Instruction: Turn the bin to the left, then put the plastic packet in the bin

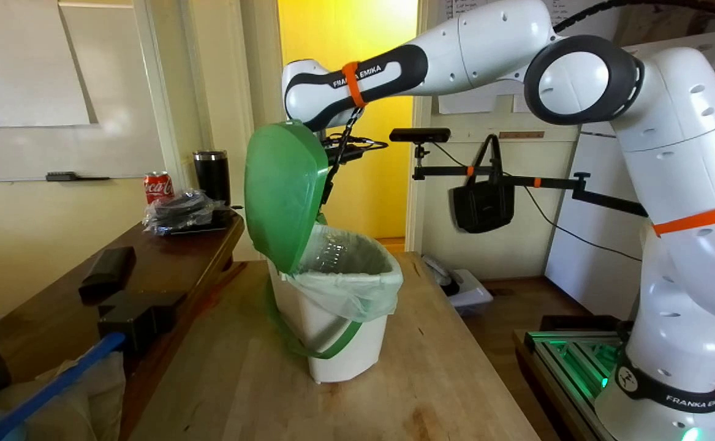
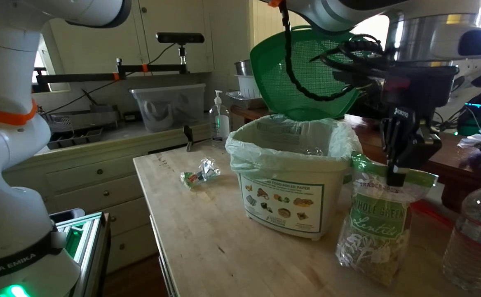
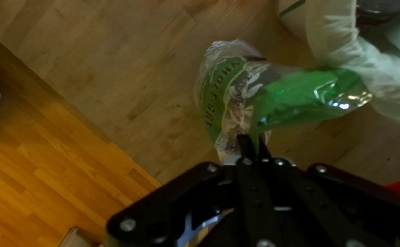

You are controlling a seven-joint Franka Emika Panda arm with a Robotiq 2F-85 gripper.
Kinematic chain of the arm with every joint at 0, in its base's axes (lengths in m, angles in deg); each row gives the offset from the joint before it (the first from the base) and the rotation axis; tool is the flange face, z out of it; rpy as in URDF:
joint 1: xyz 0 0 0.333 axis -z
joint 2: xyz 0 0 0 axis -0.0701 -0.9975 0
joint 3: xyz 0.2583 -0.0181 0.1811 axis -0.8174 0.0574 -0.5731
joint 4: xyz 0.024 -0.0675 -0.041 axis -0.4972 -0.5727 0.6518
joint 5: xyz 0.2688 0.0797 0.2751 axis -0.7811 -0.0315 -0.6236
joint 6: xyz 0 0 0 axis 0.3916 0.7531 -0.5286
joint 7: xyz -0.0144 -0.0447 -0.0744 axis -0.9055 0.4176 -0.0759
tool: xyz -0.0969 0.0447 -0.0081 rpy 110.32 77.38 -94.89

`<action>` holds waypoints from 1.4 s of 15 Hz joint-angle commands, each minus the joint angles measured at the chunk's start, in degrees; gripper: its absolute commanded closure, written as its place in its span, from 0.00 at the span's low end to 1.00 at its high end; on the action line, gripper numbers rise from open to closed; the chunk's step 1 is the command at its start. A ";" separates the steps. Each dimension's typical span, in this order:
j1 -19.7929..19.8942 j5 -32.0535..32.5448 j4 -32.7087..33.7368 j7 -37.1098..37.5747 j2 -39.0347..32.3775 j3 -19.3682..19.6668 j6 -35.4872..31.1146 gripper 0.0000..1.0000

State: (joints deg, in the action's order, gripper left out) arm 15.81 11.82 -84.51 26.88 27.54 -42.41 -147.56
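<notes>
The plastic packet (image 2: 374,231) is a clear and green bag of whole green lentils. My gripper (image 2: 396,175) is shut on its green top edge; the wrist view shows the fingertips (image 3: 254,142) pinching the packet (image 3: 220,92). I cannot tell whether its bottom touches the table. The white bin (image 2: 296,171) stands upright beside the packet, its label facing an exterior view; it also shows in an exterior view (image 1: 357,355). Its green lid (image 1: 283,196) is raised open. A pale liner covers the rim, with something clear (image 1: 332,254) inside. The lid and bin hide gripper and packet there.
A crumpled wrapper (image 2: 201,175) and a pump bottle (image 2: 219,123) are on the light wooden table (image 2: 207,251). A water bottle (image 2: 477,239) stands near the packet. A darker table (image 1: 167,263) adjoins, with a can, a tumbler and tools.
</notes>
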 commanded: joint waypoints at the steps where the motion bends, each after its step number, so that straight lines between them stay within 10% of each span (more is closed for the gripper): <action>1: -1.12 1.40 -2.51 -0.92 4.25 1.56 2.50 0.99; 21: -4.68 5.67 -8.23 0.95 23.60 1.88 2.50 0.99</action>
State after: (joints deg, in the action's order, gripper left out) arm 12.67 17.37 -90.81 26.79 47.47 -40.81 -145.28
